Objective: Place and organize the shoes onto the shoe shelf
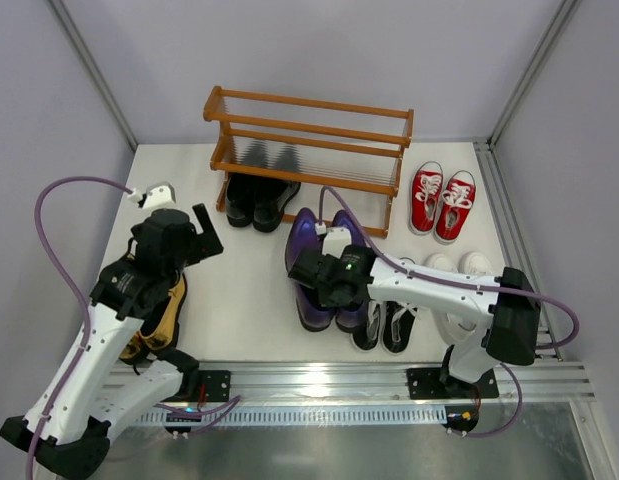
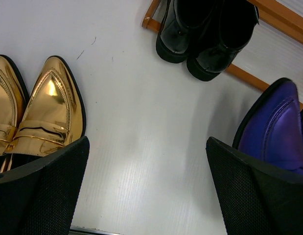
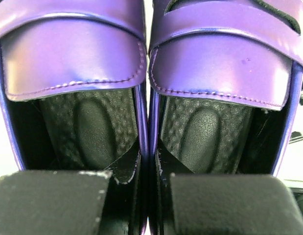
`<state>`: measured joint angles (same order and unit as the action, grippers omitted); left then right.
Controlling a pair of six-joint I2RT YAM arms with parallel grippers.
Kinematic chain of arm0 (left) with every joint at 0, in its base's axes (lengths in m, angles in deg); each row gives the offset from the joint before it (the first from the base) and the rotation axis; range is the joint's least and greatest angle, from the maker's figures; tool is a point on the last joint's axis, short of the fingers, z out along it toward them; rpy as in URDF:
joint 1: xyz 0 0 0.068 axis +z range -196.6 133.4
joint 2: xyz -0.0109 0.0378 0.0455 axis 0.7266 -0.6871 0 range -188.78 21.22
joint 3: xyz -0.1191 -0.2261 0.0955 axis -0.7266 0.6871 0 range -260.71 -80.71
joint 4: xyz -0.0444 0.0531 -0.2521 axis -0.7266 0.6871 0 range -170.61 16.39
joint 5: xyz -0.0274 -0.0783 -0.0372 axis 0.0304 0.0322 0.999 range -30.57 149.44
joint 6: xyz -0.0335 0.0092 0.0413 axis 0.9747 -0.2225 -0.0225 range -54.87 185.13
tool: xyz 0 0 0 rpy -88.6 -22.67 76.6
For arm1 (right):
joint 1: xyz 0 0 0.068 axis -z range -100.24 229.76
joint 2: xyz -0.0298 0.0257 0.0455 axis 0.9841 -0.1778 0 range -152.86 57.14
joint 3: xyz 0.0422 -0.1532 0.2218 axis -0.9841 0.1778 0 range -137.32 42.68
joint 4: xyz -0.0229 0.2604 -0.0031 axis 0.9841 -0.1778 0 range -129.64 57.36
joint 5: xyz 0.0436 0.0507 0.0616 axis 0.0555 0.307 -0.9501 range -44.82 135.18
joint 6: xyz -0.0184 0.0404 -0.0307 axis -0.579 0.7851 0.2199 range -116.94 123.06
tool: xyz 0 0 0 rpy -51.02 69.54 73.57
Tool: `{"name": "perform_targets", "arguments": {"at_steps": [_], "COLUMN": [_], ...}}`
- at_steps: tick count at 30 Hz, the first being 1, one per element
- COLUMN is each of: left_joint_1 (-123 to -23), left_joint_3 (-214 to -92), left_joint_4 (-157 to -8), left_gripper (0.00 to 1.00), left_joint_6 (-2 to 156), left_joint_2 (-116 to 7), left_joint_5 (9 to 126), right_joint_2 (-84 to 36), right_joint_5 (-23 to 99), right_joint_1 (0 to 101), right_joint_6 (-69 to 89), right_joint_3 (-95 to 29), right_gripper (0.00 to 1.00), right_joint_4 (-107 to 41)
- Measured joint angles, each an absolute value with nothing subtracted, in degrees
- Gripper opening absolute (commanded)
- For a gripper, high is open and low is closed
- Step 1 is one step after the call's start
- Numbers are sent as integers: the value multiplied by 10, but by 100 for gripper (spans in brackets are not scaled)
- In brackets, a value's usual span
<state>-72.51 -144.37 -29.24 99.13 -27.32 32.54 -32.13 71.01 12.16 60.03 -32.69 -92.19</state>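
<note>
My right gripper (image 1: 329, 285) is shut on the purple loafers (image 1: 311, 240). In the right wrist view its fingers (image 3: 48, 203) sit one inside each loafer (image 3: 73, 49) and pinch the two inner walls together. My left gripper (image 1: 204, 240) is open and empty over bare table, with the gold loafers (image 2: 51, 112) at its left and a purple toe (image 2: 276, 127) at its right. The glossy black dress shoes (image 1: 259, 198) stand under the left end of the wooden shoe shelf (image 1: 309, 130); they also show in the left wrist view (image 2: 205, 34).
Red sneakers with white toes (image 1: 442, 200) stand right of the shelf. Black-and-white sneakers (image 1: 384, 325) lie beside the purple pair, under my right arm. White sneakers (image 1: 459, 265) are at the right, partly hidden by the arm. The gold loafers (image 1: 159, 320) lie under my left arm.
</note>
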Motion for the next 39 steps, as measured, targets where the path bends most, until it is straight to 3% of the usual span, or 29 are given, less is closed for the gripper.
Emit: {"name": "perform_targets", "arguments": {"at_steps": [13,39], "left_joint_1": [-725,-725], "left_joint_3": [-1471,-1476], "left_joint_4": [-273,-240], "left_gripper": [100,100], "left_joint_6": [986,977], "left_joint_2": [-271,-228], "left_joint_5": [326,321], "right_joint_2": [-340,-533], "right_joint_5": [733,672], "right_joint_1": [237,388], "right_joint_6": [558,412], "right_joint_3": [-359,-553], "right_gripper": [4,4], "right_joint_4": [-936,-859]}}
